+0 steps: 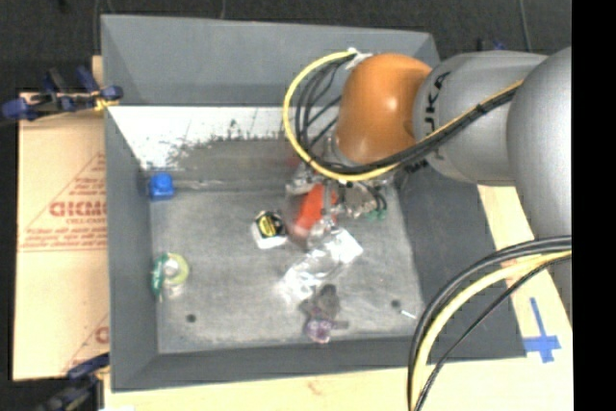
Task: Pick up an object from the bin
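Where the arm [481,120] dips mid-bin, a small red block [309,211], grasp state unclear.

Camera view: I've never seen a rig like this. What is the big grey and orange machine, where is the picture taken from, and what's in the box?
The camera looks down on a grey metal bin from above and a little to one side. The big grey machine is a robot arm reaching in from the right. The orange cover and the cables are parts of it. Its job is to pick one thing out of the bin.

Under the cover sits the gripper, low over the middle of the bin, right at a red thing. Whether it holds it can't be made out. Close by lie a yellow-and-black thing and a crumpled wrapper. Farther off are a purple thing, a blue block and a greenish ring.
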Robot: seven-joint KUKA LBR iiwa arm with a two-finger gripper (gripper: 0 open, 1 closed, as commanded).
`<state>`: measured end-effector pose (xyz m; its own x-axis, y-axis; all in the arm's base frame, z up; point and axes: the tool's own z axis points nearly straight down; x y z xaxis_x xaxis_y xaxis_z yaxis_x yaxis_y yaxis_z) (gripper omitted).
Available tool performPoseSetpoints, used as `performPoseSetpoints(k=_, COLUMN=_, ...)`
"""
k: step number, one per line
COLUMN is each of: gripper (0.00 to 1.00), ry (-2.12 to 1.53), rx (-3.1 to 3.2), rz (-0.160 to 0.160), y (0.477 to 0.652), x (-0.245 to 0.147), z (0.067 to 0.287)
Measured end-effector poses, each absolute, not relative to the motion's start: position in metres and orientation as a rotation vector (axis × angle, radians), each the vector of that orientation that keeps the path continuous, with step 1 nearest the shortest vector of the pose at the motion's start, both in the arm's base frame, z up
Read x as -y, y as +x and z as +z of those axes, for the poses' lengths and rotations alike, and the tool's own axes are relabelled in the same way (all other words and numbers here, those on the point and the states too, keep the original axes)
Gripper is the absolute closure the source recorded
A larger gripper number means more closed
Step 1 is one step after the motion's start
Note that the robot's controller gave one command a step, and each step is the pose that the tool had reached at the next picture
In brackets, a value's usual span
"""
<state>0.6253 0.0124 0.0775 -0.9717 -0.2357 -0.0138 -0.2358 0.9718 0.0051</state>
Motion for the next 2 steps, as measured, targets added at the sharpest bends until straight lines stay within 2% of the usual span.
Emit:
performPoseSetpoints(k=1, gripper=0.0, ry=-0.578, rx=-3.079, rz=-0.003, y=0.651, x=0.004, z=0.103)
performPoseSetpoints(k=2, gripper=0.0, ry=-0.564, rx=-3.083, rz=0.0, y=0.657, x=0.018, z=0.102)
